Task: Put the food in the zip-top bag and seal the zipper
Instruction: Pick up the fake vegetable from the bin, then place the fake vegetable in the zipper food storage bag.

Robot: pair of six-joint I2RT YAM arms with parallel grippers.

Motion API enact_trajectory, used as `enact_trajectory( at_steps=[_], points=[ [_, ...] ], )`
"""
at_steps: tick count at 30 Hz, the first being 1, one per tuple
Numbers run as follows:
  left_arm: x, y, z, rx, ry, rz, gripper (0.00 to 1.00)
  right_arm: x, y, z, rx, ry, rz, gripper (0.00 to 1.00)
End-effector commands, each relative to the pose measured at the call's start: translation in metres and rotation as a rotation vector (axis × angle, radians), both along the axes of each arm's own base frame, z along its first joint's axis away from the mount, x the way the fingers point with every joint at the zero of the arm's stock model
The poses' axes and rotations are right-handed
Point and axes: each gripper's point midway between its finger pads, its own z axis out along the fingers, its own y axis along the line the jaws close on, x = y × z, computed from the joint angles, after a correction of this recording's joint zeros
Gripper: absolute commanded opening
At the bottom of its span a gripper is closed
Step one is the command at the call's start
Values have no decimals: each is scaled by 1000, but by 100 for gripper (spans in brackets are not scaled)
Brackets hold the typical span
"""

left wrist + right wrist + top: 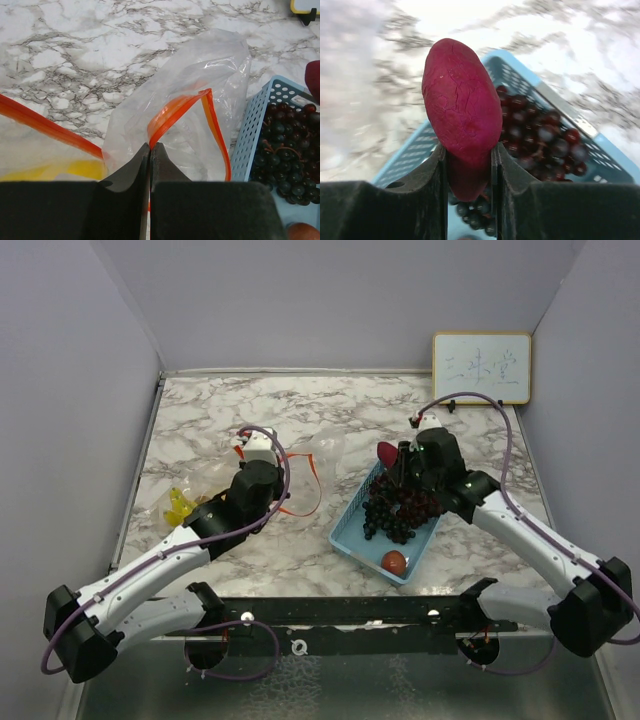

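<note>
Our right claw gripped the magenta oblong piece by its lower end, with grapes in the blue basket just beneath. Our left claw was pinched tight on the orange zipper of the zip-top bag. The top view added what the right wrist missed: 1 red fruit on our side of that claw, bananas left of the left claw.

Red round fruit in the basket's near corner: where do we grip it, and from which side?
Come straight down from above and close the jaws across the middle of the red fruit. It is round, so any width should do. It sits low in the near corner of the basket, with walls on two sides and the grapes behind, so a side approach would likely hit something.
</note>
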Motion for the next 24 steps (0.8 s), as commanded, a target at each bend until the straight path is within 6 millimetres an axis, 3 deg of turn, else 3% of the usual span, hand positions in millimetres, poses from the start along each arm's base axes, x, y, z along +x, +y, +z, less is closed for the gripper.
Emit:
enact_trajectory(
  at_steps=[1, 6, 13, 18, 24],
  points=[
    [7, -9, 1, -28, -2, 2, 0, -30, 50, 50, 223, -92, 321, 5],
    [17, -25, 9, -50, -10, -20, 0, -80, 99, 92, 448, -152, 647, 5],
    [25, -42, 28, -97, -37, -54, 0, -99, 139, 82, 490, -106, 749, 5],
    [25, -45, 33, -122, -48, -68, 0, -84, 151, 56, 484, -40, 656, 5],
    [16, -51, 43, -196, -73, -115, 0, -41, 143, 36, 393, -52, 440, 5]
  ],
)
